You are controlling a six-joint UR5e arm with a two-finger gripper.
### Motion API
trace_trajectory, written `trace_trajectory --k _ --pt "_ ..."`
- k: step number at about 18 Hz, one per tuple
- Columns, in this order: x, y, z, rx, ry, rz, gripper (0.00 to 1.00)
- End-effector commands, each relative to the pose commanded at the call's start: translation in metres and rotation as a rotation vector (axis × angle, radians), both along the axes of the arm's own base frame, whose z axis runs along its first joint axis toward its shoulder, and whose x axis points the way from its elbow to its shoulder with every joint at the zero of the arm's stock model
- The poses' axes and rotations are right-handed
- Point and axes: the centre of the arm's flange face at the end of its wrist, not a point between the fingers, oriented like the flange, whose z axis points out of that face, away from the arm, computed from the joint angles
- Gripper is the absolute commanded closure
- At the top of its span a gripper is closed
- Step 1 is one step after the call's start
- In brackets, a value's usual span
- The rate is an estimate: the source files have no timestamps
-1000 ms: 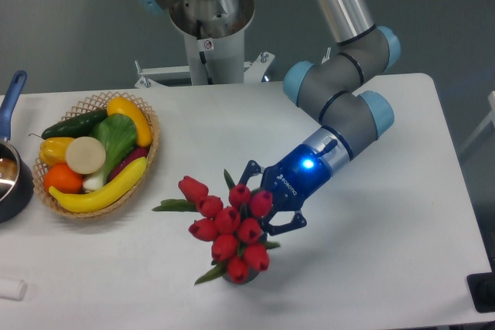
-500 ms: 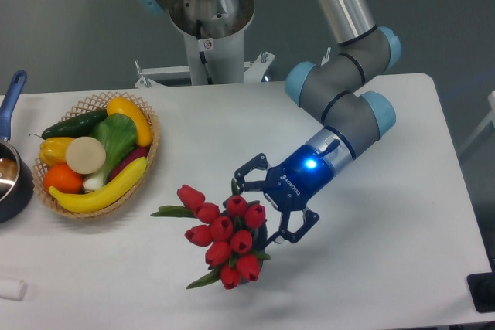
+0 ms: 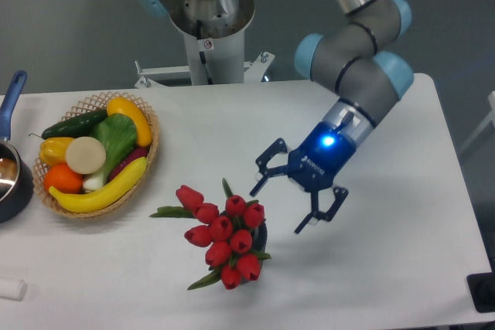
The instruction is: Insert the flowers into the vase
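Observation:
The flowers (image 3: 223, 235), a bunch of red tulip buds with green leaves, stand near the front middle of the table. They spread out over the vase (image 3: 261, 237), so only a dark sliver of its rim shows at their right side. My gripper (image 3: 284, 206) is open and empty. It hangs just right of the bunch and a little above it, apart from the flowers.
A wicker basket (image 3: 148, 158) of fruit and vegetables sits at the left. A dark pot with a blue handle (image 3: 11, 95) is at the far left edge. A small white object (image 3: 11, 289) lies at the front left corner.
My gripper opened and let go of the flowers, then drew back to the right. The bunch settled slightly lower and to the left in the vase.

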Motion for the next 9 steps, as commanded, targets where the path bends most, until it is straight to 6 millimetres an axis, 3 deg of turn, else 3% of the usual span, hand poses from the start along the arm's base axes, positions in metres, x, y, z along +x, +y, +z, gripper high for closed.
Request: trace_trajectory --k 6,9 --pt "0.021 -0.034 0.063 -0.231 0.231 0.14 0.0" --pt "0.028 -0.05 0.076 -0.38 0.317 0.224 0.0"
